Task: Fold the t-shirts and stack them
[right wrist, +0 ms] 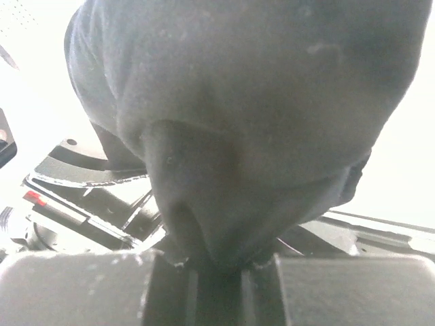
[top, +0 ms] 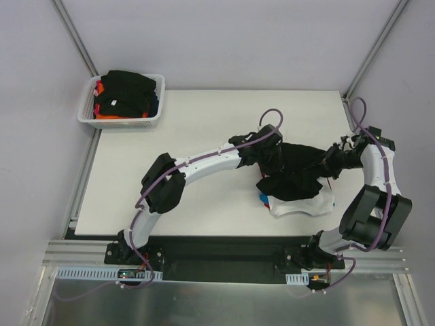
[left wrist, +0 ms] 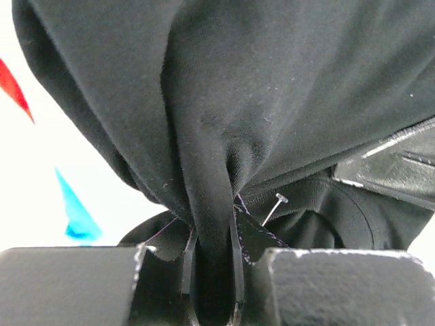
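The top external camera sits above and behind the arm bases. It looks down and forward over the whole white rectangular table [top: 204,122], from far enough to take in both arms and the white mesh plastic basket [top: 121,102] at the far left corner. Each wrist camera sits just behind its own fingers and looks along them, so the left gripper [left wrist: 214,285] and right gripper [right wrist: 217,278] lie at the bottom edge, very near. All three views share the large black cloth t-shirt [top: 296,173], which fills both wrist views. A bright blue cloth corner [left wrist: 75,217] shows in the left wrist and top views.
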Tool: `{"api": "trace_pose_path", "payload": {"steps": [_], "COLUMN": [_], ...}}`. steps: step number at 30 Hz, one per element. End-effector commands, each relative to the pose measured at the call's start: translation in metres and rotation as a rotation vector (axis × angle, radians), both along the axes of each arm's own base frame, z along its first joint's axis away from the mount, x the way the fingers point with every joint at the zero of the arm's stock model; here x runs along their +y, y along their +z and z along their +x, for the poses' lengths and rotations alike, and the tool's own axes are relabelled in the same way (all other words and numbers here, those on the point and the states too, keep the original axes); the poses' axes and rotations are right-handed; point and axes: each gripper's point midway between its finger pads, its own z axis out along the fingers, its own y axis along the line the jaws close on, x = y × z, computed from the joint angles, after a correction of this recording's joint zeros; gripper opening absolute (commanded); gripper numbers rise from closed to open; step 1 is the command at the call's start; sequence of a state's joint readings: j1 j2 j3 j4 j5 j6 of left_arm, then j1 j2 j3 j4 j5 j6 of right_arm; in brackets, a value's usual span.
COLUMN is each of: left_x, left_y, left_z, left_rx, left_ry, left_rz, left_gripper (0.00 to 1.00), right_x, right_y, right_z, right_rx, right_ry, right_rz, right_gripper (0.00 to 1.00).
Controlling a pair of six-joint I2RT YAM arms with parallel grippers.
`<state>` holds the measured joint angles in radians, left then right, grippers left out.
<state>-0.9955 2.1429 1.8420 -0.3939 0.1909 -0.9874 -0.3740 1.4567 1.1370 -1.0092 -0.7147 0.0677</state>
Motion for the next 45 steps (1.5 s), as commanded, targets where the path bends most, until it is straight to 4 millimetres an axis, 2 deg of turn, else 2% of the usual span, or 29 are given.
{"api": "trace_pose_path", "payload": {"steps": [1, 4, 12, 16, 17, 18, 19, 22, 25, 26, 28, 30, 31, 33, 36, 38, 40, 41, 42, 43, 44, 45], "left_x": [0.029, 0.026, 0.026, 0.029, 0.029, 0.029, 0.028, 0.028, 0.028, 0.027, 0.028, 0.027, 0.025, 0.024, 0.022, 0.022, 0.023, 0.022, 0.022, 0.021, 0.021, 0.021], "left_y": [-0.042, -0.046, -0.059, -0.069, -0.071, -0.075, -0.075, -0.081, -0.087, -0.087, -0.087, -0.087, -0.086, -0.084, -0.079, -0.076, -0.074, -0.067, -0.063, -0.058, -0.047, -0.04], "left_z": [-0.022, -0.023, -0.025, -0.028, -0.028, -0.029, -0.029, -0.03, -0.031, -0.031, -0.032, -0.032, -0.031, -0.031, -0.03, -0.03, -0.031, -0.031, -0.031, -0.031, -0.031, -0.031], "left_rx": [0.1, 0.122, 0.153, 0.171, 0.173, 0.179, 0.182, 0.192, 0.202, 0.201, 0.202, 0.204, 0.201, 0.2, 0.189, 0.184, 0.185, 0.18, 0.176, 0.167, 0.151, 0.137], "left_ry": [-0.016, 0.002, 0.023, 0.023, 0.022, 0.021, 0.018, 0.017, 0.018, 0.018, 0.016, 0.016, 0.016, 0.008, 0.002, -0.003, -0.01, -0.016, -0.023, -0.031, -0.035, -0.039], "left_rz": [0.195, 0.194, 0.208, 0.226, 0.228, 0.234, 0.23, 0.234, 0.238, 0.236, 0.237, 0.233, 0.228, 0.222, 0.213, 0.207, 0.205, 0.191, 0.182, 0.175, 0.156, 0.148], "left_gripper": [0.0, 0.0, 0.0, 0.0, 0.0, 0.0, 0.0, 0.0, 0.0, 0.0, 0.0, 0.0, 0.0, 0.0, 0.0, 0.0, 0.0, 0.05, 0.14, 0.24, 0.38, 0.65], "right_x": [-0.037, -0.045, -0.041, -0.039, -0.039, -0.039, -0.04, -0.043, -0.055, -0.057, -0.051, -0.03, -0.022, -0.017, -0.013, -0.011, -0.012, -0.012, -0.013, -0.015, -0.016, -0.014], "right_y": [0.027, 0.02, 0.001, -0.005, -0.005, -0.005, -0.007, -0.009, -0.002, 0.009, 0.018, 0.02, 0.017, 0.004, -0.011, -0.016, -0.02, -0.021, -0.022, -0.023, -0.023, -0.022], "right_z": [0.018, 0.007, -0.018, -0.024, -0.024, -0.024, -0.025, -0.029, -0.037, -0.043, -0.045, -0.056, -0.062, -0.08, -0.094, -0.094, -0.093, -0.091, -0.089, -0.084, -0.081, -0.078], "right_rx": [-0.125, -0.073, 0.036, 0.047, 0.046, 0.051, 0.055, 0.077, 0.075, 0.047, 0.022, 0.011, 0.023, 0.046, 0.076, 0.07, 0.073, 0.067, 0.065, 0.059, 0.053, 0.049], "right_ry": [-0.025, -0.052, -0.025, -0.024, -0.023, -0.024, -0.027, -0.037, -0.063, -0.074, -0.104, -0.074, -0.05, -0.045, -0.022, -0.019, -0.019, -0.02, -0.02, -0.021, -0.021, -0.017], "right_rz": [-0.166, -0.191, -0.19, -0.19, -0.194, -0.195, -0.198, -0.22, -0.326, -0.368, -0.359, -0.286, -0.272, -0.283, -0.281, -0.269, -0.269, -0.269, -0.27, -0.274, -0.27, -0.254], "right_gripper": [0.01, 0.01, 0.02, 0.04, 0.09, 0.3, 0.44, 0.76, 0.77, 0.77, 0.76, 0.73, 0.72, 0.72, 0.7, 0.67, 0.59, 0.5, 0.11, 0.02, 0.01, 0.01]}}
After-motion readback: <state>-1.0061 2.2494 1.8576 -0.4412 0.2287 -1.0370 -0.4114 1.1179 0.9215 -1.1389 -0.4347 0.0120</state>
